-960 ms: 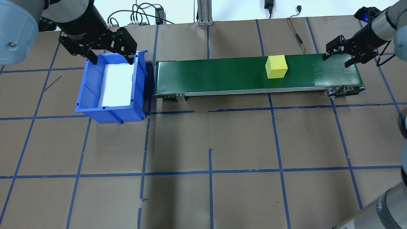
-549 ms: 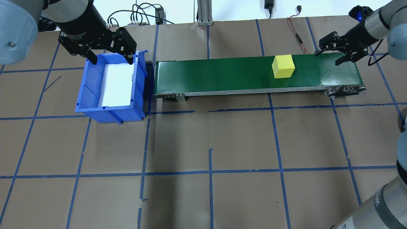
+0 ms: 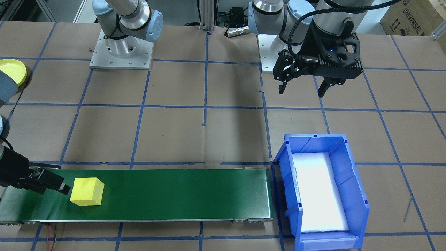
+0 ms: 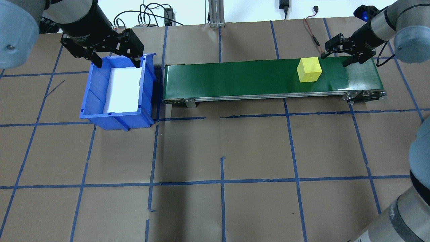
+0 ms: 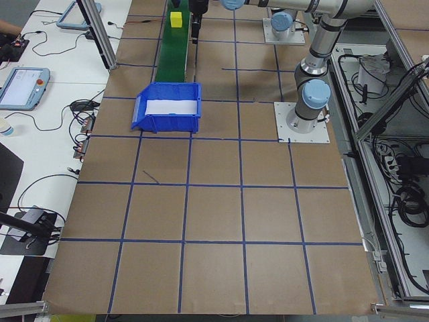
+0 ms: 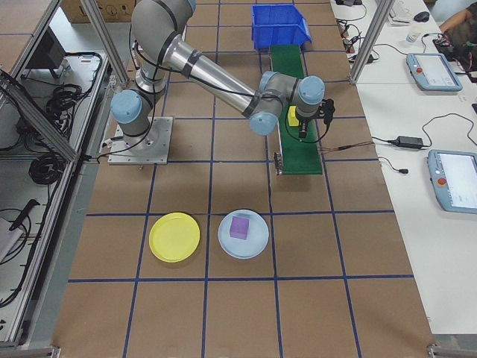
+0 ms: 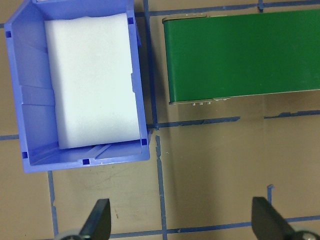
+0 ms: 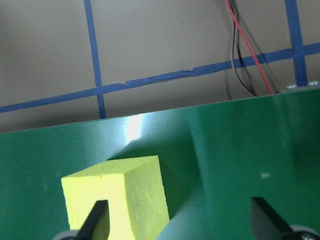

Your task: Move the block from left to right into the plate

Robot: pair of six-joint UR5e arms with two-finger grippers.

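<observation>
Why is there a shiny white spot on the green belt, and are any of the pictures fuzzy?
In the right wrist view, a lamp's glare makes the white spot on the belt, just behind the block. In the overhead view, the same belt shows a paler sheen near the right claw. In the left wrist view, the bin looks sharp; only the claw fingertips at the bottom are a little soft.

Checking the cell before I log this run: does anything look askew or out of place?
Nothing stands out. The yellow block sits flat on the green belt; the blue bin stands upright.
</observation>
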